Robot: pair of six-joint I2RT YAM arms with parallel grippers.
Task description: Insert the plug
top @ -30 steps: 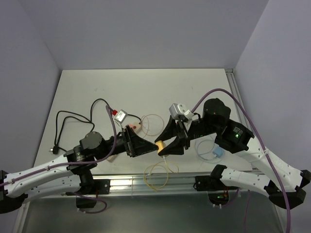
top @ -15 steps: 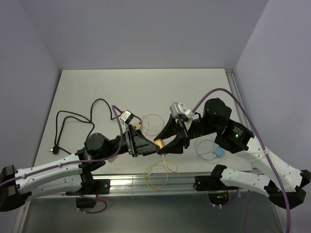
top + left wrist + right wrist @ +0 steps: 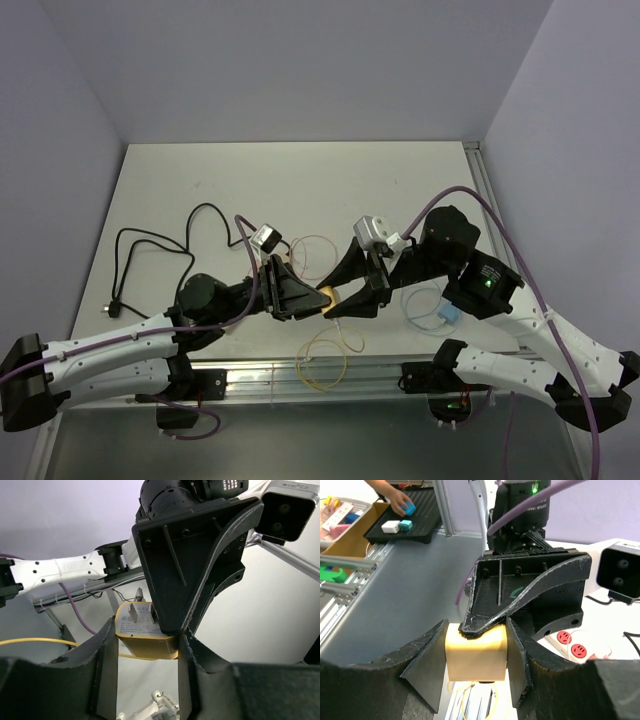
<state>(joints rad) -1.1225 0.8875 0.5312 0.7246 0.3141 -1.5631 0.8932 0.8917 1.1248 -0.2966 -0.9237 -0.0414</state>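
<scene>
my right tool [image 3: 476, 647] pinches the yellow plug [image 3: 142, 630] across its body, holding it off the table [image 3: 200, 180] between my two arms. my left tool [image 3: 147, 652] is pressed onto its other two sides, and the pads look to be touching. the prongs face my left wrist. i judge it light, rigid and smooth-sided, so it may twist. best to hold the flat flanks, clear of the prongs. the socket strip [image 3: 571, 649] lies on the table nearby.

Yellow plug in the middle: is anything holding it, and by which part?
Both grip it. The right gripper clamps the yellow plug by two opposite sides of its body; the left gripper appears to pinch the other two sides.
</scene>
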